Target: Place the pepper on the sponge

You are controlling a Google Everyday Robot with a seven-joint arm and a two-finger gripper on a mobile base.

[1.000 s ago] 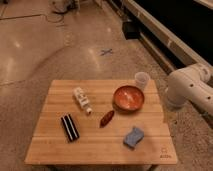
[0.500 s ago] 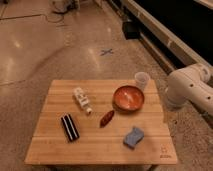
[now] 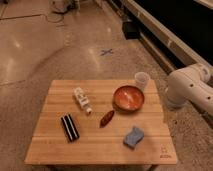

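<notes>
Polished stone floor, a blue taped X (image 3: 106, 51) at 12 o'clock beyond a low wooden desk (image 3: 55, 145). Dark wall base runs along the upper right.

On the desk:
- pepper (image 3: 106, 118), dark red-brown, lies flat near the centre, long axis running from 1 to 7 o'clock.
- sponge (image 3: 133, 137), light blue, sits at 4 o'clock from the pepper, near but not touching, nothing on top of it.
- orange-red bowl (image 3: 128, 98) at 1 o'clock from the pepper; clear plastic cup (image 3: 142, 80) just past it, by the far edge.
- small white bottle (image 3: 82, 100) on its side at 10 o'clock; black block with white stripes (image 3: 70, 127) at 8 o'clock.

White arm (image 3: 187, 90) hangs at 3 o'clock off the desk's right edge. Only its thick links show. The claw is out of the frame, so I cannot tell how wide it stands or whether it carries anything.

Step, as I judge it: the pepper rests on bare wood, so the placing is not fulfilled and the reach toward the pepper is what is in hand. The next move calls for bringing the claw over the desk centre, closing across the pepper's narrow body, lifting, then a short carry toward 4 o'clock and a gentle release on the soft sponge. The glossy, tapered shape may roll or slip.

Against the earlier frames: no object has shifted, and the arm holds the same pose.
</notes>
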